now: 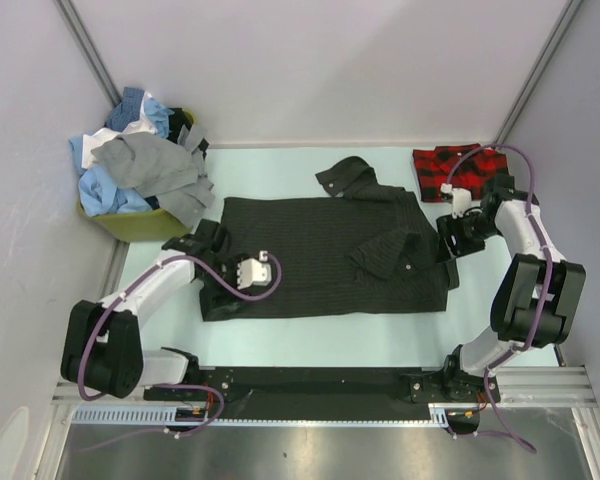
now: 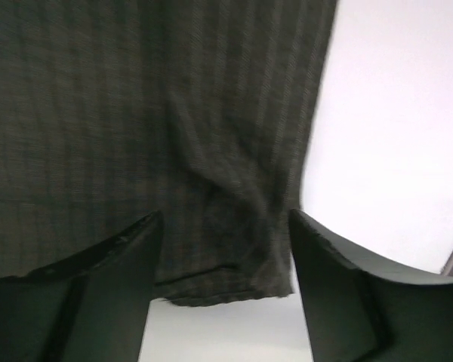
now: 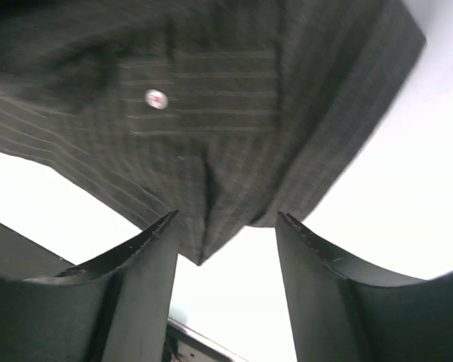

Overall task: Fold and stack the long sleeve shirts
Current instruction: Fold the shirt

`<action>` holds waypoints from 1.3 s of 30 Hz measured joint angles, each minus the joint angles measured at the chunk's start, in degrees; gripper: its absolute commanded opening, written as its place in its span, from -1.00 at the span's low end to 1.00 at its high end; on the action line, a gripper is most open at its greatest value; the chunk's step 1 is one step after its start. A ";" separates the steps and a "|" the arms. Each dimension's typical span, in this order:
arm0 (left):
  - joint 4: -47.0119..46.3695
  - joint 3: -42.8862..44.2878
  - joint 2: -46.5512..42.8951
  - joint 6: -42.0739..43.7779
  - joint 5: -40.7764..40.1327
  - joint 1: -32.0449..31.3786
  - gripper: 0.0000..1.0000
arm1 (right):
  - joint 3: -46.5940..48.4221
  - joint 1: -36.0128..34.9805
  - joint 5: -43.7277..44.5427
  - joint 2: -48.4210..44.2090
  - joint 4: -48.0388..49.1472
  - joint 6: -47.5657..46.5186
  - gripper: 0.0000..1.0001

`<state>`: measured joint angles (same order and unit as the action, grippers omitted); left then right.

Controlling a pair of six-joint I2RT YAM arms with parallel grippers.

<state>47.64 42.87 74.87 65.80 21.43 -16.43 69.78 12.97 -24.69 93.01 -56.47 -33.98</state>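
Your dark pinstriped shirt (image 1: 325, 255) lies spread across the middle of the tabletop (image 1: 310, 332), soft, light and limp, so with the left claw (image 2: 225, 213) and right claw (image 3: 226, 215) both gaping apart over its edges, pinch hems and corners, never the slack middle.

A pale green table (image 1: 310, 345) fills the middle, closed in by plain whitish walls: a far wall (image 1: 310, 70), a left wall (image 1: 25, 200) and a right wall (image 1: 580, 170), with slanting grey metal posts (image 1: 85, 45) at the two far corners. Along the near edge runs a black rail (image 1: 320, 383), and nearer still lies a brushed steel strip (image 1: 310, 450). The light is soft and even.
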 measured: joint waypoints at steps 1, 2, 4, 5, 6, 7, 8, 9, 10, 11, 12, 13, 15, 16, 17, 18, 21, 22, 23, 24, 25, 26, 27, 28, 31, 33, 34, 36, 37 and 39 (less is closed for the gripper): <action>0.17 1.86 0.00 -0.63 0.87 0.13 0.52 | 0.00 -0.52 -0.59 -0.83 0.04 -0.28 0.24; 0.13 3.34 0.02 -1.25 1.79 0.17 0.53 | 0.02 -1.40 -1.14 -1.46 0.44 -0.46 0.26; 0.26 5.79 0.26 -2.64 3.34 0.17 0.55 | 0.02 -3.23 -1.31 -1.11 1.49 -0.52 0.29; 0.33 7.15 0.63 -3.39 4.17 0.17 0.55 | 0.02 -4.09 -1.36 -0.52 2.08 -0.52 0.30; 0.33 8.79 1.29 -4.46 4.98 0.17 0.55 | 0.17 -5.14 -1.33 0.63 2.95 -0.52 0.29; 0.39 9.86 1.79 -5.16 5.51 0.17 0.56 | 0.35 -6.03 -1.29 2.08 3.80 -0.50 0.30; 0.35 10.97 2.36 -6.03 6.01 0.17 0.55 | 0.68 -6.62 -1.31 3.52 4.26 -0.50 0.30; 0.35 11.98 2.82 -7.02 6.43 0.17 0.55 | 1.25 -7.08 -1.20 5.35 4.81 -0.44 0.30; 0.37 12.74 3.08 -7.67 6.80 0.17 0.56 | 1.70 -7.30 -1.05 7.17 5.51 -0.37 0.30; 0.46 13.49 3.26 -8.63 7.23 0.17 0.56 | 1.97 -7.37 -0.81 8.37 5.90 -0.33 0.30; 0.50 14.19 3.37 -9.33 7.50 0.17 0.56 | 2.27 -7.39 -0.35 9.81 6.43 -0.31 0.30; 0.52 14.71 3.37 -9.92 7.67 0.17 0.57 | 2.38 -7.50 0.24 11.08 7.04 -0.22 0.31; 0.50 15.85 3.39 -11.15 7.91 0.17 0.57 | 2.38 -7.61 1.16 12.57 7.65 -0.11 0.32; 0.48 16.20 3.39 -11.67 7.93 0.17 0.57 | 2.38 -7.67 1.60 13.16 7.89 -0.04 0.33; 0.46 16.52 3.39 -12.15 7.93 0.17 0.57 | 2.38 -7.76 1.86 13.49 8.15 0.04 0.34; 0.35 16.74 3.39 -12.76 7.93 0.17 0.58 | 2.38 -7.89 2.21 13.90 8.41 0.22 0.33; 0.07 17.07 3.39 -13.94 7.93 0.17 0.58 | 2.69 -8.31 3.06 14.82 8.81 0.83 0.05; 0.07 17.16 3.39 -14.34 7.93 0.17 0.58 | 2.86 -8.35 3.08 14.95 8.87 0.85 -0.33; 0.04 17.25 3.39 -14.49 7.93 0.17 0.58 | 3.10 -8.39 3.06 15.10 8.83 0.96 -0.53; -0.04 17.35 3.39 -14.80 7.93 0.17 0.58 | 3.37 -8.41 2.91 15.23 8.55 1.51 -0.72; -0.13 17.44 3.39 -14.99 7.91 0.17 0.58 | 3.58 -8.41 2.71 15.23 8.26 1.16 -0.97; -0.20 17.62 3.39 -15.37 7.93 0.17 0.59 | 3.93 -8.37 2.16 15.21 7.61 1.31 -1.00; -0.28 17.79 3.39 -15.61 7.91 0.17 0.58 | 4.37 -8.26 1.33 15.17 6.91 1.40 -1.00; -0.33 18.08 3.39 -15.98 7.91 0.17 0.59 | 4.87 -8.13 0.46 15.04 6.16 1.60 -1.00; -0.61 19.41 3.37 -17.27 7.91 0.17 0.61 | 6.01 -7.17 -2.93 13.16 3.34 2.19 -1.00; -0.81 20.55 3.37 -18.45 7.93 0.17 0.64 | 7.78 -5.92 -6.34 11.32 0.57 2.45 -1.00; -0.85 21.29 3.37 -19.28 7.98 0.17 0.66 | 9.05 -5.14 -8.94 10.43 -1.01 2.51 -1.00; -1.22 23.39 3.48 -20.98 8.33 0.17 0.84 | 11.56 -3.82 -15.26 8.83 -3.37 2.99 -1.00; -1.27 24.63 3.58 -21.81 8.61 0.17 0.98 | 12.87 -3.21 -18.86 8.00 -4.11 4.09 -1.00; -2.71 28.26 3.89 -23.96 8.98 0.17 0.99 | 14.01 -2.78 -25.33 6.25 -2.54 8.00 -1.00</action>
<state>44.93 71.13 78.76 41.85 30.41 -16.25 83.79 10.20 -50.02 99.26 -59.00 -25.98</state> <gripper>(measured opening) 0.966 0.021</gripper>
